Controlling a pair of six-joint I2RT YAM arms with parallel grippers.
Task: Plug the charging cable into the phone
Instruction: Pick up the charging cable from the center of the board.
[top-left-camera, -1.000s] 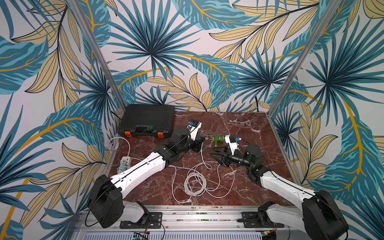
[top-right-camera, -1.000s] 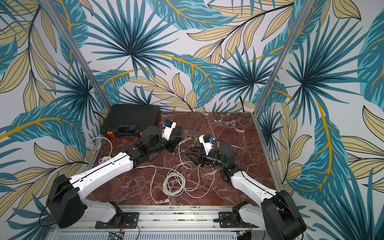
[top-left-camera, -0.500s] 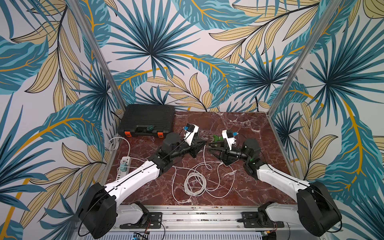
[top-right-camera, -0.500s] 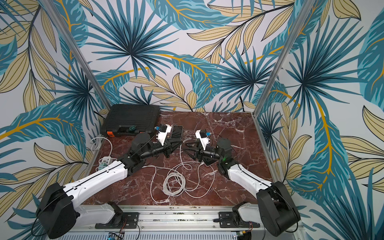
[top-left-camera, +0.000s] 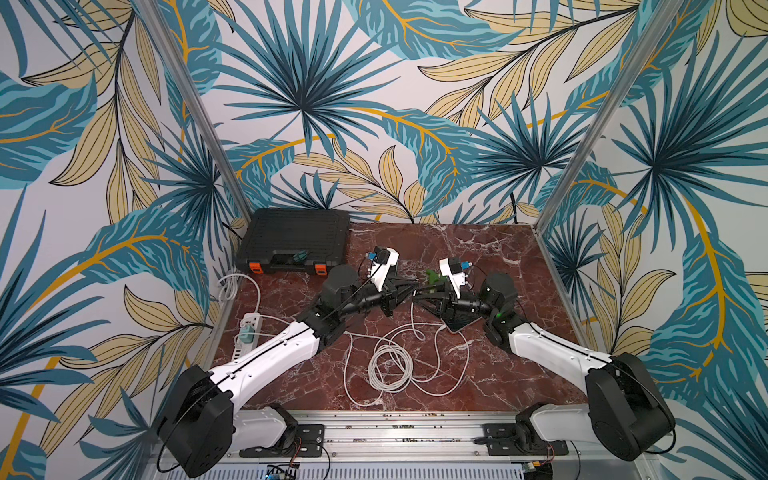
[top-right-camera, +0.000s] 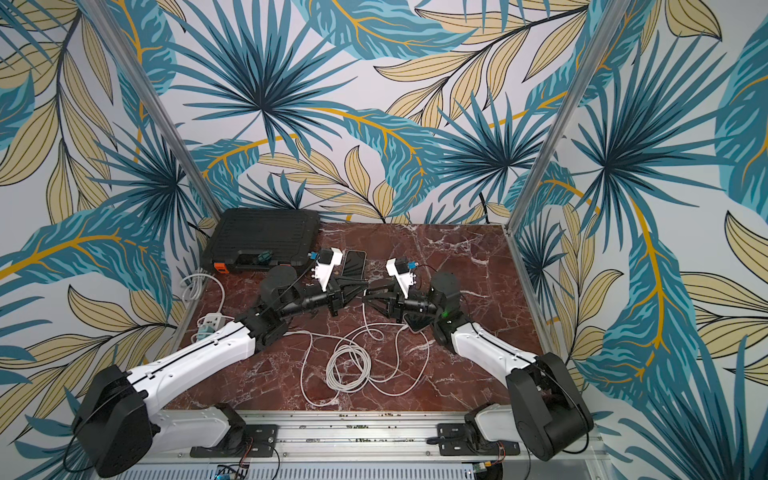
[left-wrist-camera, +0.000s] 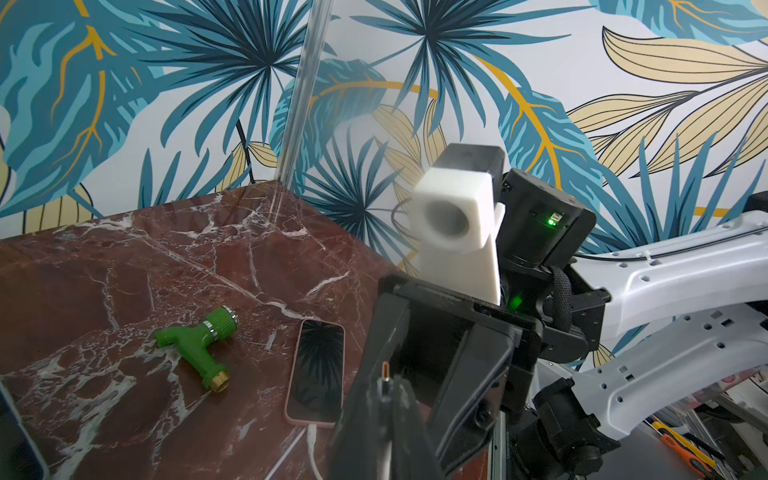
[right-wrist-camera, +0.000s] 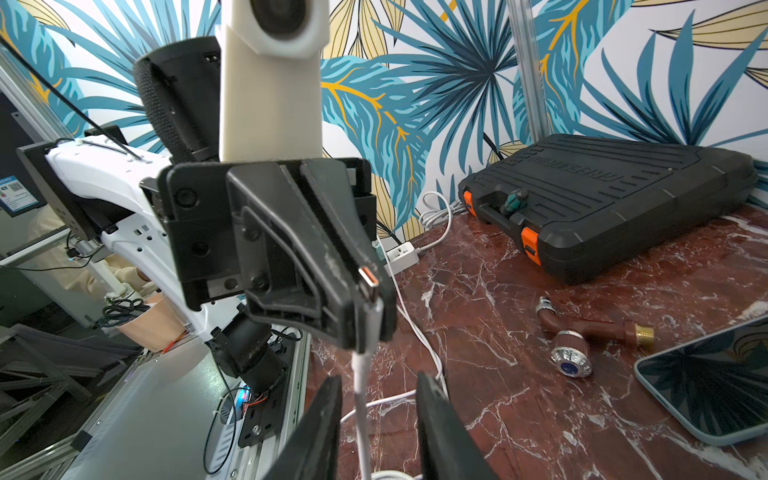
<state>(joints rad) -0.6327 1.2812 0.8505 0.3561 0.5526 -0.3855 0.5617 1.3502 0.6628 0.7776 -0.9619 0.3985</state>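
Over surface centre: pinching plug (right-wrist-camera: 369, 283) tight in left gripper (right-wrist-camera: 368, 301), straddling cable (right-wrist-camera: 360, 395) just below with right gripper (right-wrist-camera: 379, 386) agape, not touching. Likely limp and light, so best taken by the stiff plug body. Phone (top-right-camera: 353, 266) flat near rear edge.

Bright, even light, soft shadows, wide-angle bending at edges, close foreground blurred.

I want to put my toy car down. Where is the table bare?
Bare table in the far right corner, behind the right arm; also the front, between the cable coil and that arm. Crowded: the middle, where left arm meets it.
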